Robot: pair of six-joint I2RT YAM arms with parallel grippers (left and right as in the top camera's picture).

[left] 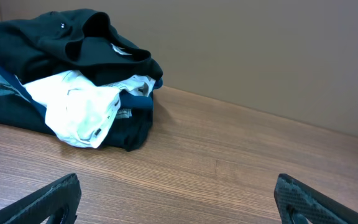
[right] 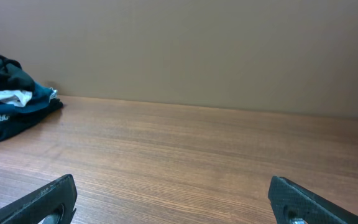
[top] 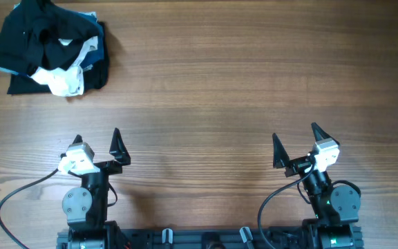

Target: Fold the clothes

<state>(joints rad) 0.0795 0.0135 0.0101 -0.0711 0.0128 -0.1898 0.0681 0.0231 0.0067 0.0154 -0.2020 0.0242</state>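
Observation:
The clothes (top: 47,48) lie in a crumpled heap at the far left corner of the table: a black garment on top, with white, blue and dark pieces under it. The heap also shows in the left wrist view (left: 73,87) and, small, at the far left of the right wrist view (right: 11,102). My left gripper (top: 97,144) is open and empty near the front edge, well short of the heap; its fingers show in the left wrist view (left: 179,199). My right gripper (top: 296,142) is open and empty at the front right; its fingers show in the right wrist view (right: 173,199).
The wooden table (top: 240,76) runs wide between the heap and the arms. A plain wall (right: 197,50) stands behind its far edge. Cables (top: 19,200) trail from both arm bases at the front.

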